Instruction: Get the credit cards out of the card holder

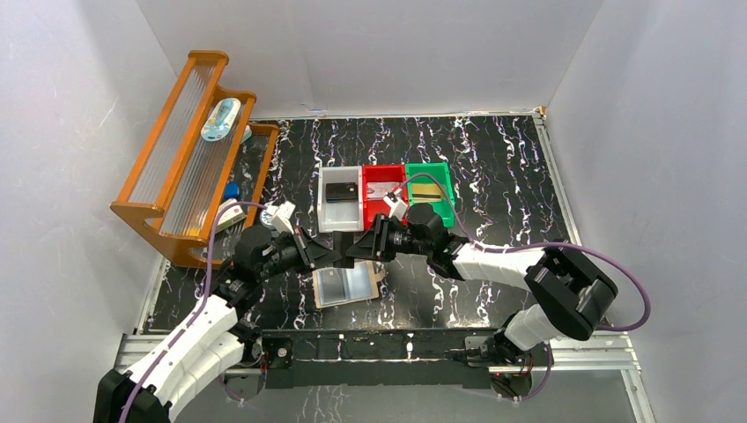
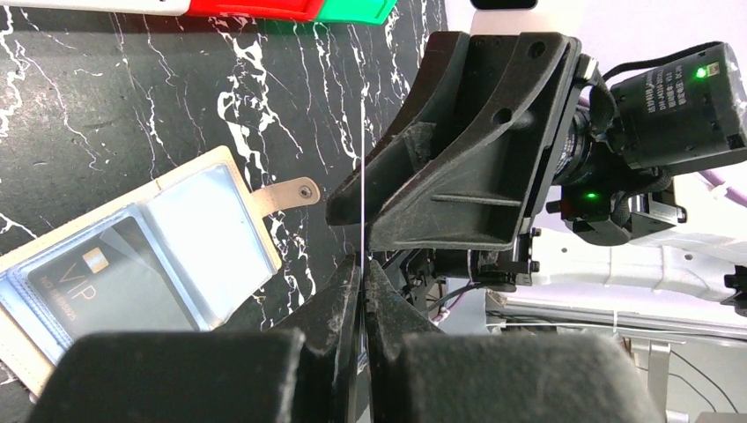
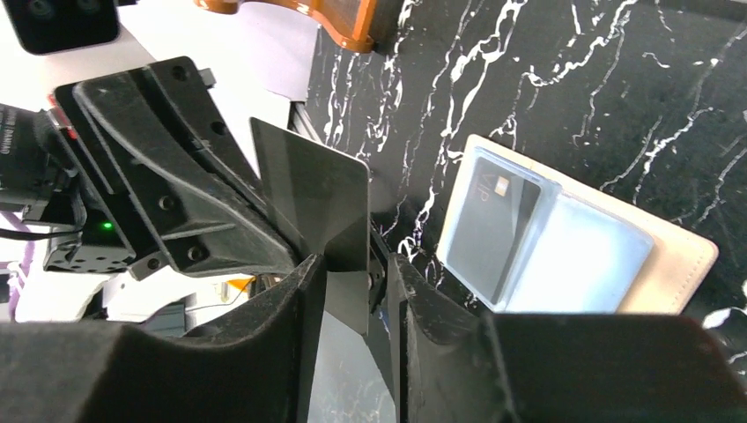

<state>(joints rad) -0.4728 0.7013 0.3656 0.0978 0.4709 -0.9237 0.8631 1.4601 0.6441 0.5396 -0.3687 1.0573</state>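
Tan leather-like bifold card holder (image 1: 348, 284) lies open on the black marbled table (image 1: 493, 176) beneath both grippers, where the left gripper (image 2: 363, 273) clamps a dark thin card (image 3: 317, 194) and the right gripper (image 3: 357, 291) has its jaws parted around it.

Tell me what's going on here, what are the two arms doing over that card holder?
Both arms meet above the open card holder, which lies on the table. The left tool is shut on a dark card, held up off the table. The right tool has a finger on either side of that card, which looks like a handover; whether it grips yet is unclear. A VIP card sits in a holder pocket, not yet taken out.
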